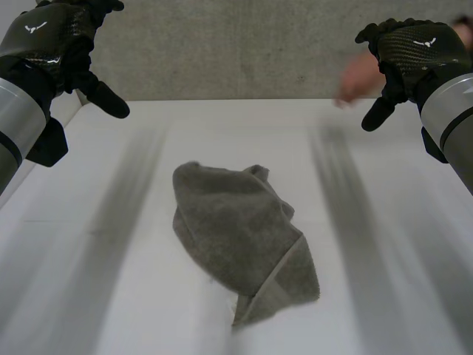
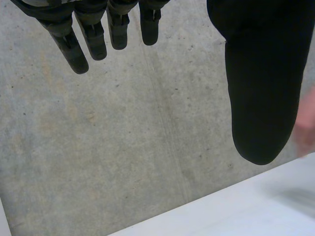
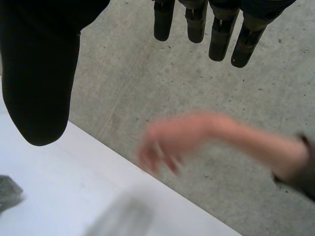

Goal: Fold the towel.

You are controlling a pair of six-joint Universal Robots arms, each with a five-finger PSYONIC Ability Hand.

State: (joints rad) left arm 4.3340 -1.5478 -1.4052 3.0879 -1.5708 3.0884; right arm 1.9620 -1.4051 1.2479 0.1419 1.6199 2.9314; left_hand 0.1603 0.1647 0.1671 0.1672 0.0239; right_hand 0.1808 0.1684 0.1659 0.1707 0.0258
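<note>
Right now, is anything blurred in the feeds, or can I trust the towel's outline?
Head view: the towel is crisp, crumpled mid-table; a person's hand at the far edge is motion-smeared. Right wrist view: the same hand smears past the right hand. Left wrist view: the left hand is crisp.

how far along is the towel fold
Done: nothing yet; the towel lies in a crumpled heap on the table. In hand: nothing; the left hand and right hand hover open above its far corners, off the cloth, with a person's hand at the far edge by the right hand. Left: spread it flat, then every fold.
</note>
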